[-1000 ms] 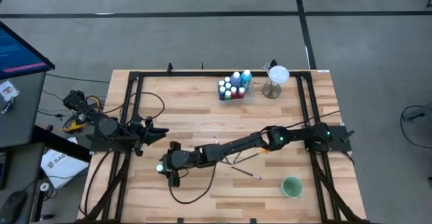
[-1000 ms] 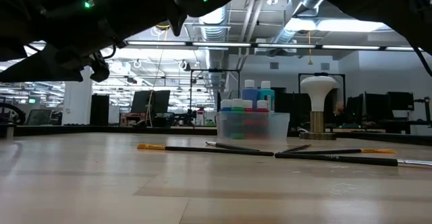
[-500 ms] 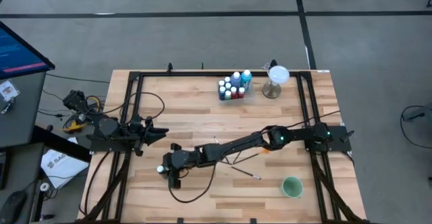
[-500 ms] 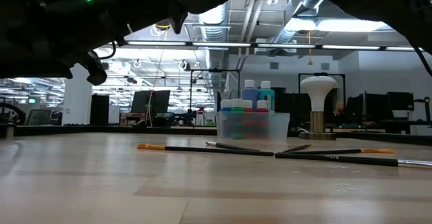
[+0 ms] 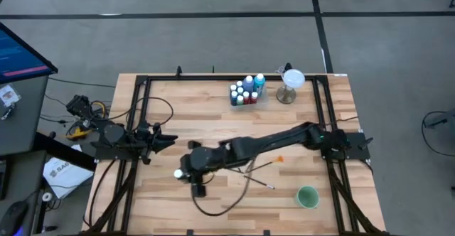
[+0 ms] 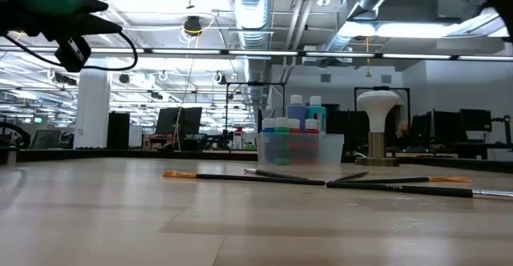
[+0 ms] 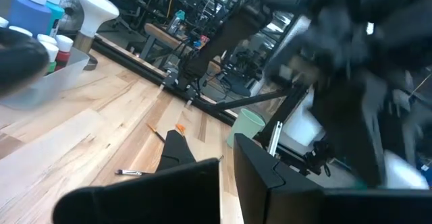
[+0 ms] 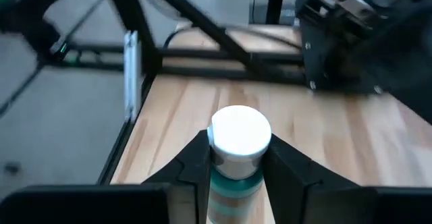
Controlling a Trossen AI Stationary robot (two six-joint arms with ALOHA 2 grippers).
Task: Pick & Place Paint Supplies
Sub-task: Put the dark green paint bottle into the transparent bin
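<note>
My right gripper (image 5: 186,173) reaches out to the table's left middle, shut on a small white-capped paint bottle (image 8: 239,135) with a teal body; its cap (image 5: 178,173) also shows from above. The other paint bottles (image 5: 245,92) stand in a clear tub (image 6: 300,148) at the far middle. Several thin paintbrushes (image 5: 260,168) lie flat on the wood (image 6: 240,176). My left gripper (image 5: 170,139) waits shut at the table's left edge, touching nothing. My right gripper pinches the bottle between its two fingers (image 8: 192,164), on the body just below the white cap (image 8: 236,175). The fingers come slanting down from the table's right side. The bottle stands upright in the hold, cap up, lifted clear of the table.
A round green cup (image 5: 307,197) stands near the front right. A white-topped stemmed stand (image 5: 290,83) is at the far right, beside the tub. Black frame rails (image 5: 142,101) run along the table's edges. Bare wood lies left of the tub.
My right gripper has risen from the table and moved a little toward the table's right edge, carrying the bottle up with it. In the low view the arm has climbed almost out of the picture.
</note>
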